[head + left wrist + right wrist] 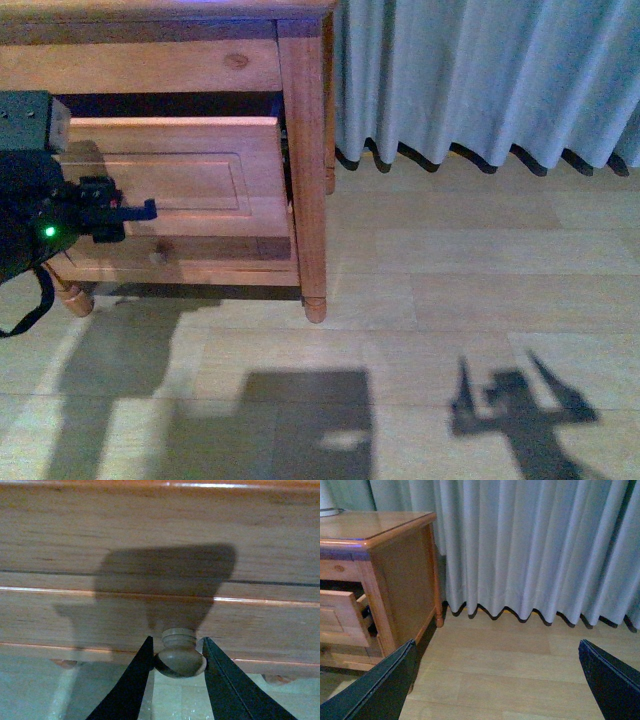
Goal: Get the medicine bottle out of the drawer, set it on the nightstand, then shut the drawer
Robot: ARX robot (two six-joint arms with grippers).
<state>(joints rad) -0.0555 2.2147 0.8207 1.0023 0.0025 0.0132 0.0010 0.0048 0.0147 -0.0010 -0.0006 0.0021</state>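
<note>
The left claw [177, 641] pinches the round knob [180, 659] of the drawer [190, 170], one finger touching each side. The drawer stands partway out of the nightstand [308, 150]. The right claw [497, 647] is spread wide and holds nothing, over the floor [510, 680] beside the nightstand.

The drawer [190, 170] stands partly out of the nightstand [305, 150], leaving only a narrow dark slot between its top edge and the shallower drawer [140, 65] above. The left arm [40, 220] crowds the drawer's front, and the left gripper [177, 641] closes tight on both sides of the knob [180, 657]. Right of the nightstand, the wooden floor [450, 280] lies open up to the curtain [480, 70]. The right gripper [496, 644] hangs spread wide over that bare floor.
</note>
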